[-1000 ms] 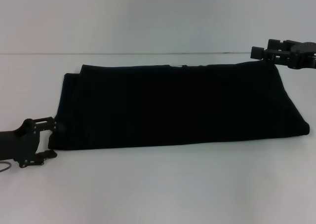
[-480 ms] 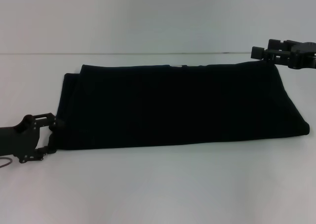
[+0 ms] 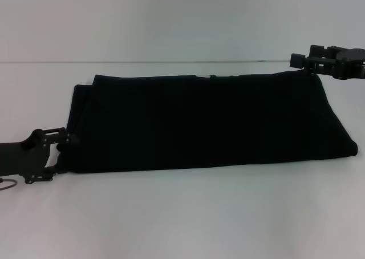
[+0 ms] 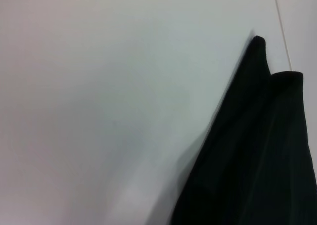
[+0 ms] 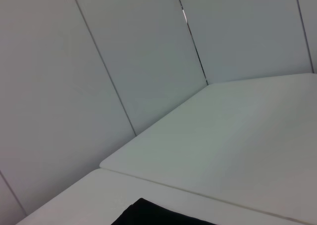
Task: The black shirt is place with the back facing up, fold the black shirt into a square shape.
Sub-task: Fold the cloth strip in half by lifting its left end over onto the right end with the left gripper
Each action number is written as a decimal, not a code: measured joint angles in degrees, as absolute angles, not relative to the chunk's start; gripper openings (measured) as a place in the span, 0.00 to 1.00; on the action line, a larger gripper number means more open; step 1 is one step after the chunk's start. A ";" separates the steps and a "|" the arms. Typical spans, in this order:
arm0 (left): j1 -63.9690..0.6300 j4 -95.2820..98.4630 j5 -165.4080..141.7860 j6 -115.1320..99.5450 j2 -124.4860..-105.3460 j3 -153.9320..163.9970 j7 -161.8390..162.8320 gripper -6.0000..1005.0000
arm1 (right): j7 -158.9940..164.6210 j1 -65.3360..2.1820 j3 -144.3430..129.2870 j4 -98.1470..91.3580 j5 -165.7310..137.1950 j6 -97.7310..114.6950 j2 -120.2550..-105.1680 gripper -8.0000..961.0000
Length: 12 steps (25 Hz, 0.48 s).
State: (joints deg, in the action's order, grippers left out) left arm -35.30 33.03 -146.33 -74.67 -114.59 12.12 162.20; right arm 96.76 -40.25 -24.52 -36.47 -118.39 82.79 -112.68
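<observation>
Black shirt (image 3: 205, 122) folded into a long band across the tabletop (image 3: 188, 213), left gripper (image 3: 57, 150) touching its near left corner, right gripper (image 3: 302, 60) at its far right corner, both jaws' state unclear

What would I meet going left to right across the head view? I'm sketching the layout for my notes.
left gripper at the shirt's near left corner → black shirt, folded into a long band on the white table → right gripper at the shirt's far right corner.
</observation>
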 joint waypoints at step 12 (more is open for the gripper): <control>-35.42 33.05 -146.89 -74.95 -114.52 12.78 157.06 0.69 | 96.76 -40.34 -24.52 -36.50 -118.31 82.79 -112.68 0.98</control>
State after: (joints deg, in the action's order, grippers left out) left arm -35.42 33.05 -146.89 -74.95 -114.52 12.78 157.06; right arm 96.76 -40.34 -24.52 -36.50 -118.31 82.79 -112.68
